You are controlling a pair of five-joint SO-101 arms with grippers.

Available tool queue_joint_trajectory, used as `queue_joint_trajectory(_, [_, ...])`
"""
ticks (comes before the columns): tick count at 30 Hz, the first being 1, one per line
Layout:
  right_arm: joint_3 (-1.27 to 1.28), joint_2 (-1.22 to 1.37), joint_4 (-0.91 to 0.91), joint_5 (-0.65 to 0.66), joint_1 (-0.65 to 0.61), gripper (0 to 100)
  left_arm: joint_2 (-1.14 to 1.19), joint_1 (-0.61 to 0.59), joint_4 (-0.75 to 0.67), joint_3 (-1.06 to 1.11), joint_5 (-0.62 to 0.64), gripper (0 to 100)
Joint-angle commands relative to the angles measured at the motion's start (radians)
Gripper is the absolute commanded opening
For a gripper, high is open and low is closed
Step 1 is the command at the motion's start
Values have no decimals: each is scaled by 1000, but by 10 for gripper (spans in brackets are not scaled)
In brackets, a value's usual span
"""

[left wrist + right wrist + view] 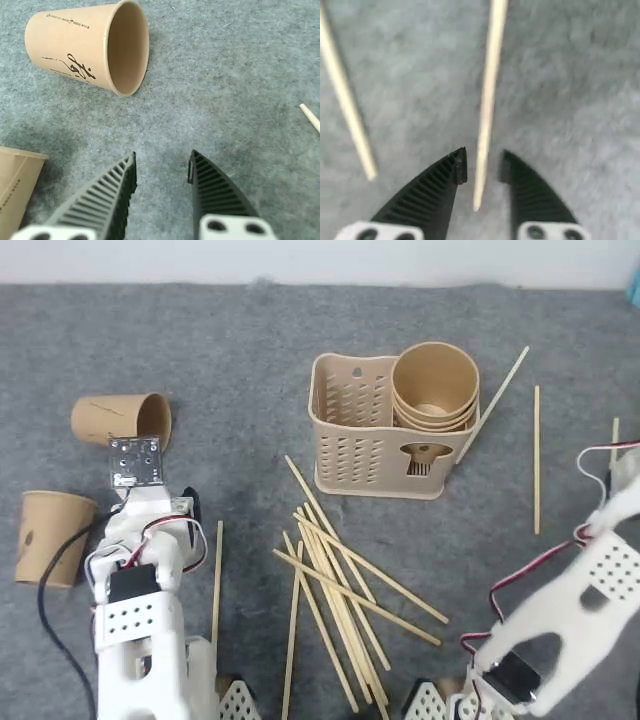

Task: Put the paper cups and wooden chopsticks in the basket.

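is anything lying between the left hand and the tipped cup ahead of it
Nothing visible does. Only bare grey mat lies between the open left hand and the tipped cup; the other cup sits off to the side.

Grey felt mat point(230, 350) covers the tabletop. Pale white strip point(300, 260), wall or board, runs along the mat's far edge. Teal sliver point(635, 285) at the mat's far right corner. Light even, shadows soft.

Tan paper cups point(70, 45) are showing dark script marks. Beige rectangular plastic basket point(352, 455) is displaying slotted perforation rows. Pale wooden chopsticks point(335, 585) are contrasting with grey felt table point(200, 330).
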Motion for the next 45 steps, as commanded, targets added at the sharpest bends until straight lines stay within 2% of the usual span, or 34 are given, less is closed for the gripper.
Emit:
queue_joint_trajectory(1, [133,-234,27,5,-33,223,-3,3,-26,-18,-9,166])
queue_joint_trajectory(8, [143,-297,-87,-305,-137,149,-3,2,-25,-18,-9,166])
queue_joint_trajectory(16, [143,-237,-205,-647,-361,148,-3,2,-25,-18,-9,166])
queue_joint_trajectory(23, [143,-108,-335,-930,-467,148,-3,2,-26,-19,-9,166])
queue_joint_trajectory(29, [143,15,-498,-1056,-515,147,-3,2,-26,-19,-9,166])
queue_joint_trajectory(34, [141,5,-542,-1146,-513,146,-3,2,-28,-19,-9,166])
queue_joint_trajectory(45, [144,2,-538,-1157,-556,145,-3,2,-44,-19,-9,166])
